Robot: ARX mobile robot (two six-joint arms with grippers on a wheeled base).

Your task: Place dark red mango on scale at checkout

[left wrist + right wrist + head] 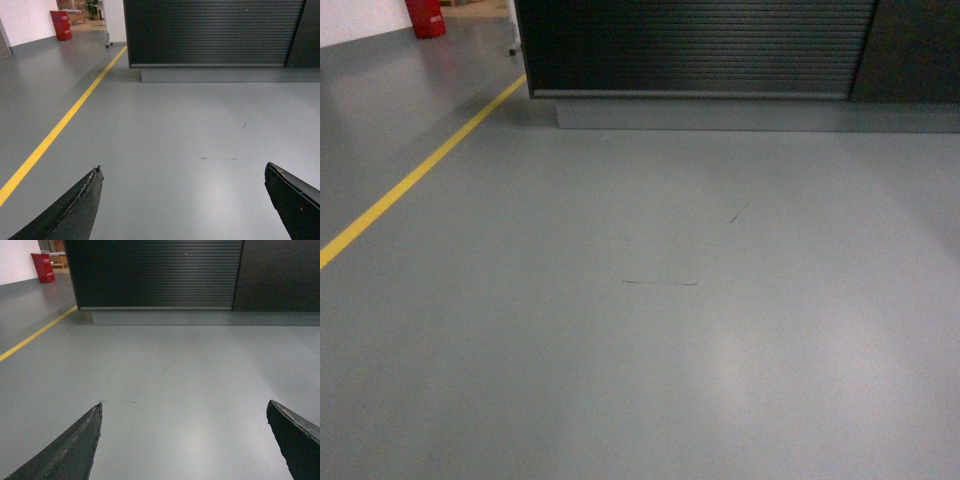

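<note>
A: What's nearest?

B: In each wrist view, two dark fingertips at the bottom corners. The left pincer (182,200) is spread wide with nothing between its fingers (75,210), only bare grey floor (165,150). The right pincer (185,440) is just as wide, also gripping nothing.

A: And on the floor?

B: A thin dark scuff line (660,283) in the middle ground, and a shorter mark (740,212) beyond it to the right. A yellow line (410,180) runs diagonally from near left to far.

A: Where's the checkout?

B: Far ahead. Only its dark ribbed front (700,45) shows, on a grey plinth (750,114), with a smooth dark panel (910,50) on its right. Its tabletop is out of frame, so neither mango nor scale can be seen.

A: Anything further?

B: A red container (425,17) at far left, against a white wall (360,18).
</note>
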